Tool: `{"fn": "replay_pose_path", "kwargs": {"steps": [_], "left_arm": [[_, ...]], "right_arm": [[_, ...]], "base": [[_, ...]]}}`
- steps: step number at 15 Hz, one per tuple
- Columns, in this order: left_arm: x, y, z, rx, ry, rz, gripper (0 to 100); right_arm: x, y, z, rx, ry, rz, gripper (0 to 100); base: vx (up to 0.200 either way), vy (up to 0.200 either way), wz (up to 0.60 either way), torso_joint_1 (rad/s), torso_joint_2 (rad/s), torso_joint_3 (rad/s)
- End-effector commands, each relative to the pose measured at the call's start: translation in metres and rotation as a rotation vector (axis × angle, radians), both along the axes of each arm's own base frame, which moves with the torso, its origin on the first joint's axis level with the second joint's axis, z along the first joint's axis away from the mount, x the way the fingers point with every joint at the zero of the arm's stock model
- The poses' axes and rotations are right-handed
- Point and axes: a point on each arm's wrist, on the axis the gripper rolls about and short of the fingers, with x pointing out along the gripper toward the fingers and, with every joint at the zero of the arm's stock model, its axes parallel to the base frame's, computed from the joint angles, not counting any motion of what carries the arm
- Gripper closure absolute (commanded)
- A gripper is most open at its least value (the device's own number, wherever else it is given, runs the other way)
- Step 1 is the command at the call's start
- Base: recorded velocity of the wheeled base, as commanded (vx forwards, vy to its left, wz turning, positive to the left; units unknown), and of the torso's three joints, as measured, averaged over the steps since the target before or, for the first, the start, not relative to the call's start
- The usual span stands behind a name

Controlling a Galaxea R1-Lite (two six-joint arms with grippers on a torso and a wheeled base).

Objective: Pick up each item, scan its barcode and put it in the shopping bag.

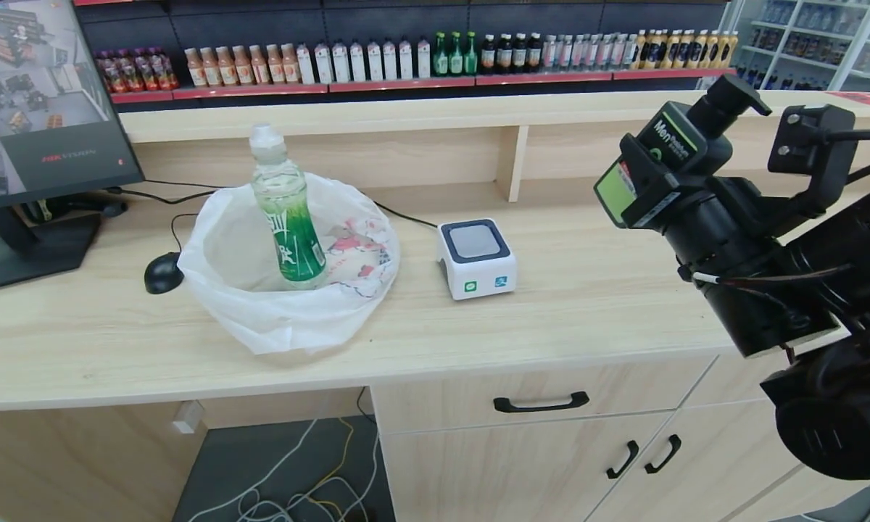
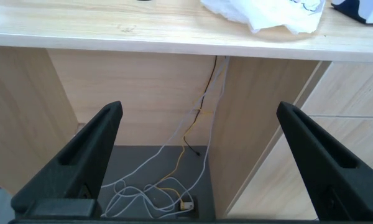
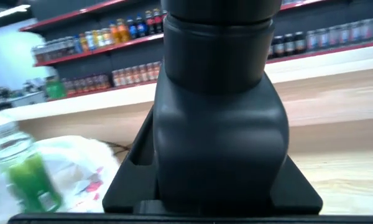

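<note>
**Head view:** The right gripper point(image 1: 667, 196) has its fingers pinching a black bottle point(image 1: 678, 145), which is held tilted with its cap up and away. The scanner point(image 1: 476, 257) sits on the bench point(image 1: 587, 312), below and to the left of those fingers. Farther left is the shopping bag point(image 1: 290, 319), with a green bottle point(image 1: 288, 217) upright inside.

**Left wrist view:** The left gripper point(image 2: 199, 155) has its fingers spread and nothing between them. The bench edge and bag hem lie higher and beyond.

**Right wrist view:** The black bottle point(image 3: 217, 124) looms close. Its arm looks nearer the scanner, so the label probably needs to turn down towards the scanner window.
</note>
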Motion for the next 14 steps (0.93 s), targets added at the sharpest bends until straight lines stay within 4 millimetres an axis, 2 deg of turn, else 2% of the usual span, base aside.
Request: {"fn": "replay_pose_path", "kwargs": {"steps": [1,3,5,8,11,14], "left_arm": [[0.000,0.000,0.000,0.000,0.000,0.000,0],[0.000,0.000,0.000,0.000,0.000,0.000,0],[0.000,0.000,0.000,0.000,0.000,0.000,0],[0.000,0.000,0.000,0.000,0.000,0.000,0],[0.000,0.000,0.000,0.000,0.000,0.000,0],[0.000,0.000,0.000,0.000,0.000,0.000,0]], "right_arm": [[-0.004,0.027,-0.003,0.012,0.005,0.132,100],[0.000,0.039,-0.009,0.010,0.017,0.158,100],[0.013,0.046,-0.015,0.038,0.033,0.167,100],[0.034,0.060,-0.011,0.125,0.025,0.211,100],[0.054,0.073,-0.003,0.283,0.098,0.281,100],[0.074,0.086,0.012,0.523,0.167,0.280,100]], "base": [[0.000,0.000,0.00,0.000,0.00,0.000],[0.000,0.000,0.00,0.000,0.00,0.000],[0.000,0.000,0.00,0.000,0.00,0.000],[0.000,0.000,0.00,0.000,0.00,0.000],[0.000,0.000,0.00,0.000,0.00,0.000],[0.000,0.000,0.00,0.000,0.00,0.000]]}}
